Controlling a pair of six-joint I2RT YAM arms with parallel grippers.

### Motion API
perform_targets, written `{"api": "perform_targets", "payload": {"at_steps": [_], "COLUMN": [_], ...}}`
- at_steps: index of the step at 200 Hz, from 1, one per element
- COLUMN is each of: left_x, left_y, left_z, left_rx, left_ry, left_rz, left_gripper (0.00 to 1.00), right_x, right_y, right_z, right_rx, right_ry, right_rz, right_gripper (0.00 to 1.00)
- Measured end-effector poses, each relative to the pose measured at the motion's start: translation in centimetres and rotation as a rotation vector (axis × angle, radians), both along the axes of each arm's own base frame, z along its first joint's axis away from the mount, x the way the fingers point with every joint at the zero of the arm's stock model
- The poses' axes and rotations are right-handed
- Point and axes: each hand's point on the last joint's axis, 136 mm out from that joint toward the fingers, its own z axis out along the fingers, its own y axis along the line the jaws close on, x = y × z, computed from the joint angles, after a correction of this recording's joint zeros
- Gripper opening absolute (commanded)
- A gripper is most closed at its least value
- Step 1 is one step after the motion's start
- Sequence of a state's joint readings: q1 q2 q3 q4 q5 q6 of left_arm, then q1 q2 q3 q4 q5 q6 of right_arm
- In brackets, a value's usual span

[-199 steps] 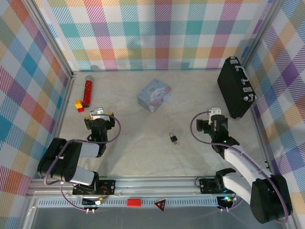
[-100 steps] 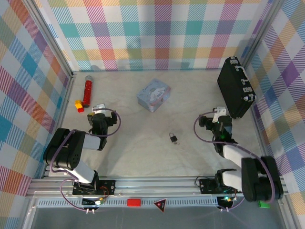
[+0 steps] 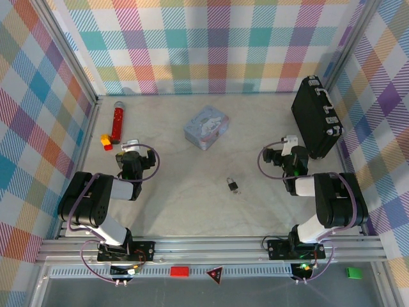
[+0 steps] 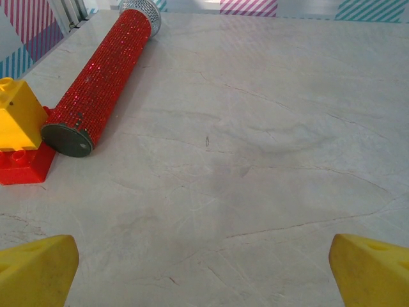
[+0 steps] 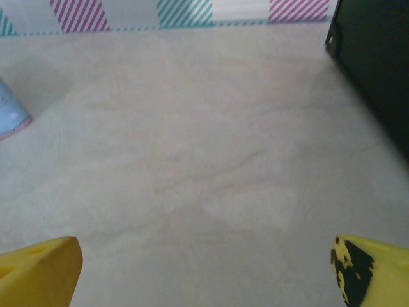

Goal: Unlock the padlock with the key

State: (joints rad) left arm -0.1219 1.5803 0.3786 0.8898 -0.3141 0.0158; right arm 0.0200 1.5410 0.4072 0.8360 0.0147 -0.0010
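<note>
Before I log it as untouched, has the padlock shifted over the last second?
No. In the top view the padlock lies in the same spot on the table, at the same offset from the pale blue-grey box.

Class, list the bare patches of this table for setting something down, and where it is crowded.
Bare: between the box and the black case; between the box and the red tube; the strip nearer than the padlock. Crowded: the left corner, where tube and blocks cluster.

Bare surface (image 3: 185, 198) ringed the padlock (image 3: 233, 185); the box (image 3: 206, 127) stood beyond, case (image 3: 315, 118) far right, red tube (image 3: 117, 120) and bricks (image 3: 105, 141) left.
</note>
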Motion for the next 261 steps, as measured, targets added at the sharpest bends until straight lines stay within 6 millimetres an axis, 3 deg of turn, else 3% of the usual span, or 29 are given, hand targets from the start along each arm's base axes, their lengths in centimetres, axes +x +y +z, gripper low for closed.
{"api": "perform_targets", "payload": {"at_steps": [261], "left_x": [0.00], "left_y": [-0.01], "left_z": [0.00], "left_rx": [0.000], "left_ry": [0.000], "left_rz": [0.000], "left_gripper": [1.00], "right_x": [-0.11], "right_y": [-0.23], "right_z": [-0.36], "right_rx": [0.010], "right_ry": [0.018], "right_rz": [-0.012], "right_gripper": [0.99]}}
